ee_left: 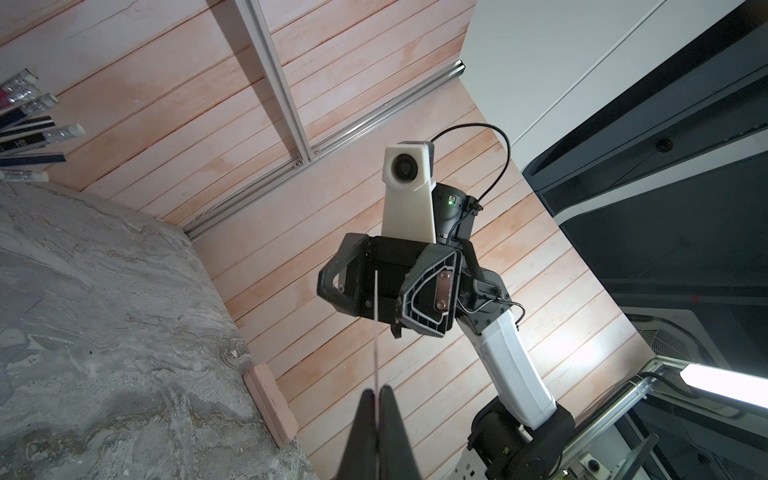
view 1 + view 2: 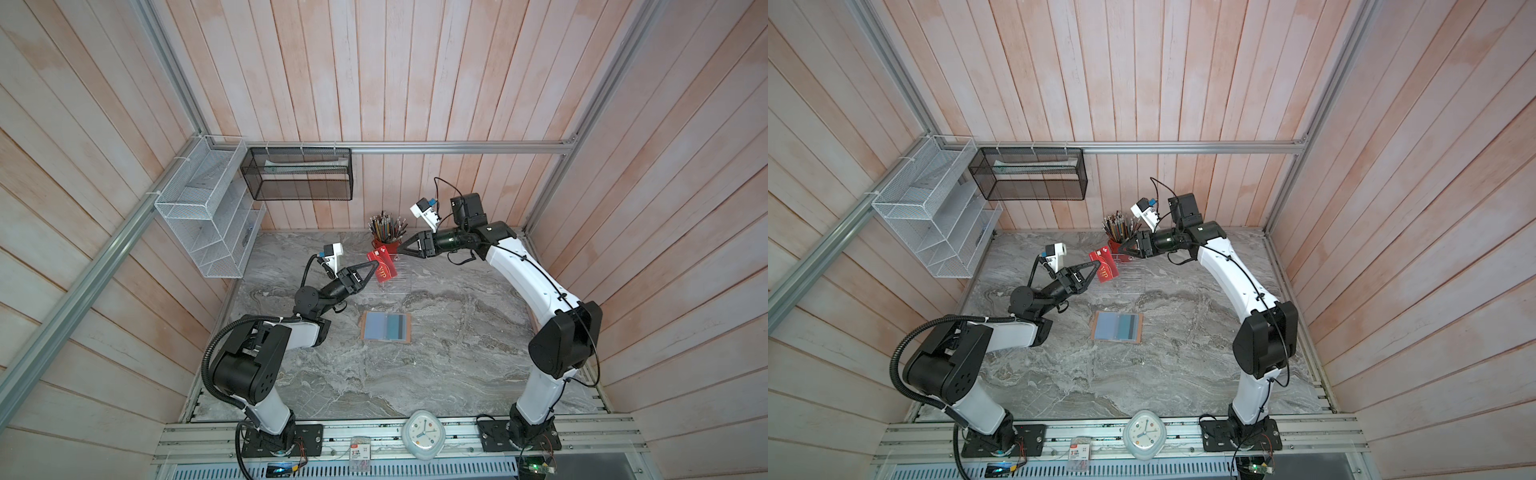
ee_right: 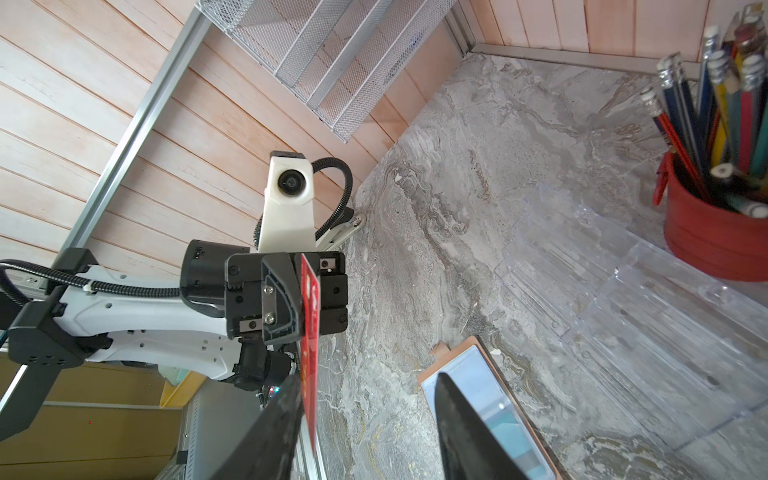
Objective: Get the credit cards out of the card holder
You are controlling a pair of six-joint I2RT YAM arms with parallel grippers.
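Where the left tool [image 2: 371, 263] stands raised over the far part of the table [image 2: 415, 374], you will find its jaws pressed fully together on one edge of the red card [image 2: 384, 267]. Note that the card is held clear of the table, tilted, with its gold "VIP" lettering visible in both top views. In the left wrist view, you see the red card [image 1: 376, 324] edge-on as a thin line running out from between the closed fingertips [image 1: 388, 411].

Locate the right tool [image 2: 400, 248] facing the left tool from the opposite side, at the card's far edge. Its jaws stand partly open. In the right wrist view, one finger [image 3: 286, 399] lies right beside the card's face, and you cannot tell whether they touch. The other finger [image 3: 453, 415] stands well apart from the card, so the right tool grips nothing.

Find the card holder [image 2: 386, 327] lying open and flat near the middle of the table, nearer the arm bases than both tools and well apart from them. Its pale blue-grey sleeves face upward. A teal-blue card [image 2: 392, 327] shows through a sleeve in its right half.

Note the clear acrylic rack [image 3: 623, 291] standing on the table just beside the raised card, with the red pencil cup [image 2: 388, 242] behind it.
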